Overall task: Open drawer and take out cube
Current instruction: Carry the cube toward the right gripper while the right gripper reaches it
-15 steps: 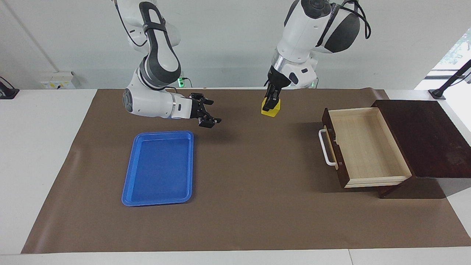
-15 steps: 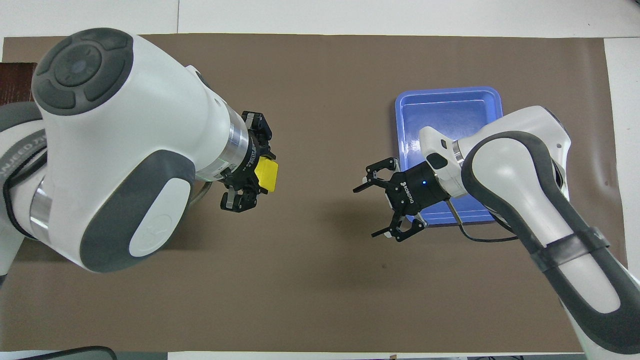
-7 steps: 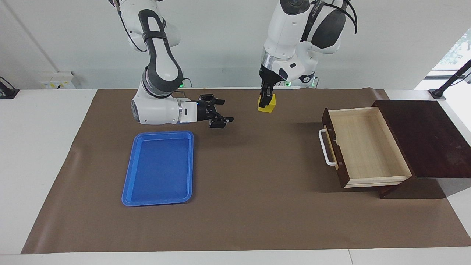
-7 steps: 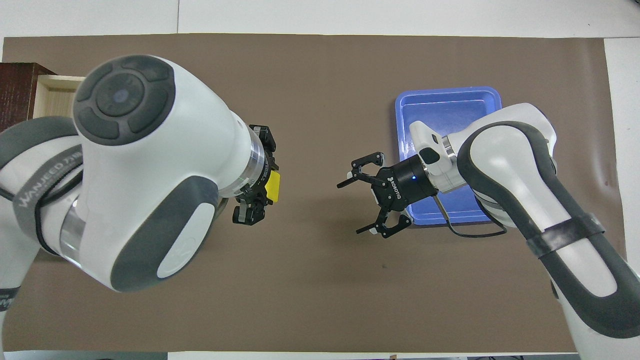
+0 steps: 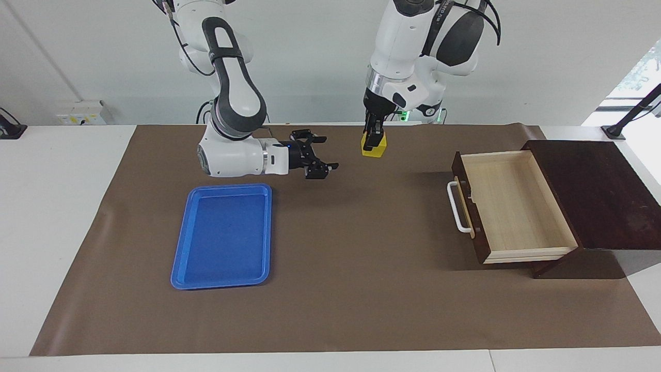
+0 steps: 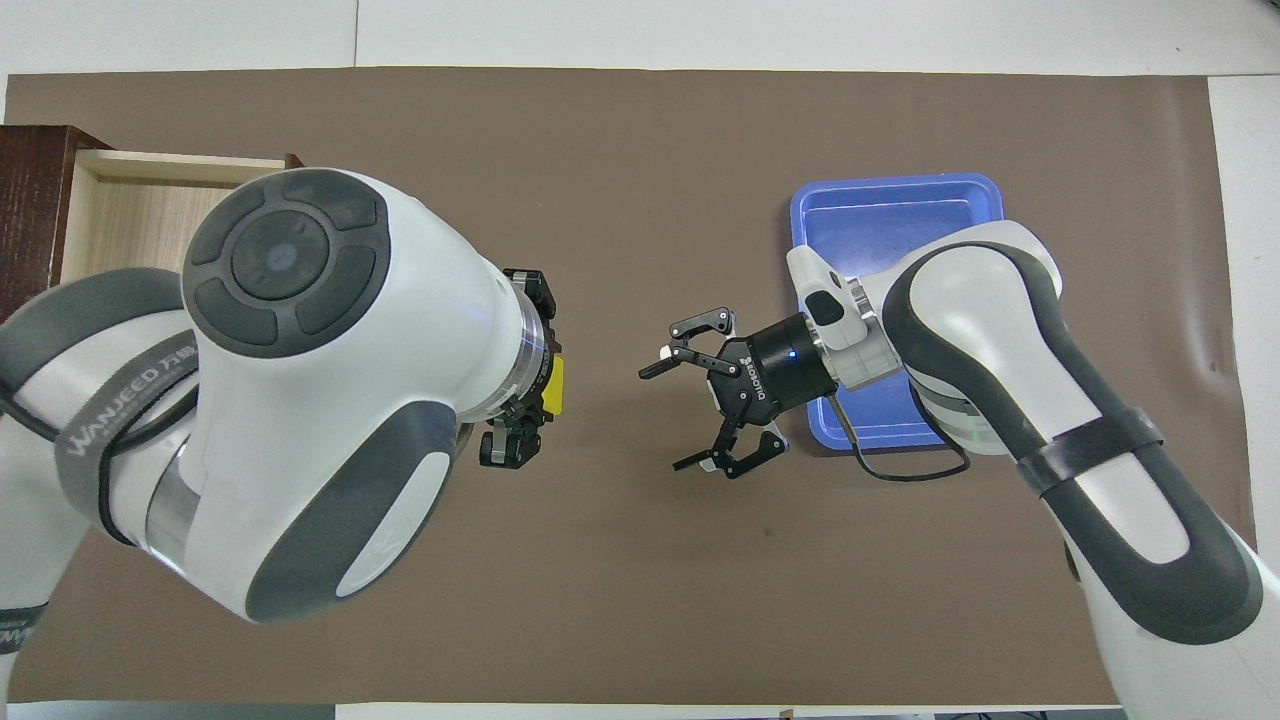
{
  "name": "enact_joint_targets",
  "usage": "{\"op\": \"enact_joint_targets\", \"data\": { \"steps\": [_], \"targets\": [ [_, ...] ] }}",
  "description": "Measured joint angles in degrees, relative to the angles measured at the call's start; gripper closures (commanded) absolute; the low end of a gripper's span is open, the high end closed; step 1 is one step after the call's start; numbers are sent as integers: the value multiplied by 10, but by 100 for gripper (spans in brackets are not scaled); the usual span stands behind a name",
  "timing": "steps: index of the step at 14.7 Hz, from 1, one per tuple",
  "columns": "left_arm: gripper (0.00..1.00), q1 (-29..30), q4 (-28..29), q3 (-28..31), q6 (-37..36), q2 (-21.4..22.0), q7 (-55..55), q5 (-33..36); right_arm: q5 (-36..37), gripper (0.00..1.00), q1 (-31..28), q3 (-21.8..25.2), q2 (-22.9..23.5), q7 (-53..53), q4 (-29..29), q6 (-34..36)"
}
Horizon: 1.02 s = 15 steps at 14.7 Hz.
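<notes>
My left gripper is shut on the small yellow cube and holds it in the air over the brown mat, between the drawer and the blue tray. In the overhead view the cube peeks out beside the left gripper. The drawer of the dark wooden box stands pulled open; its pale interior is bare and its white handle faces the table's middle. A corner of the drawer also shows in the overhead view. My right gripper is open, held sideways, its fingers pointing at the cube with a gap between; it shows the same in the overhead view.
A flat blue tray lies on the mat toward the right arm's end, under my right forearm in the overhead view. The dark wooden box stands at the left arm's end. A brown mat covers the table.
My right gripper has moved sideways toward the cube, staying open. My left gripper has shifted a little toward the right arm's end and stayed at about the same height with the cube.
</notes>
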<state>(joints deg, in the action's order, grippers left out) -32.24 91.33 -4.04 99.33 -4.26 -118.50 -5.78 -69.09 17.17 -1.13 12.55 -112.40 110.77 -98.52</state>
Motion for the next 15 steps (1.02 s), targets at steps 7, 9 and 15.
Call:
{"op": "enact_joint_targets", "data": {
  "steps": [7,9,15],
  "targets": [
    [100,-4,4,-1,4,0,-28,0,6,0,36,1,-40,46,-13,-30],
    [100,-4,8,-2,4,1,-29,0,6,0,36,1,-43,46,-12,-30],
    [100,-5,20,-2,6,8,-30,0,7,0,53,-2,-69,43,11,-102]
  ]
}}
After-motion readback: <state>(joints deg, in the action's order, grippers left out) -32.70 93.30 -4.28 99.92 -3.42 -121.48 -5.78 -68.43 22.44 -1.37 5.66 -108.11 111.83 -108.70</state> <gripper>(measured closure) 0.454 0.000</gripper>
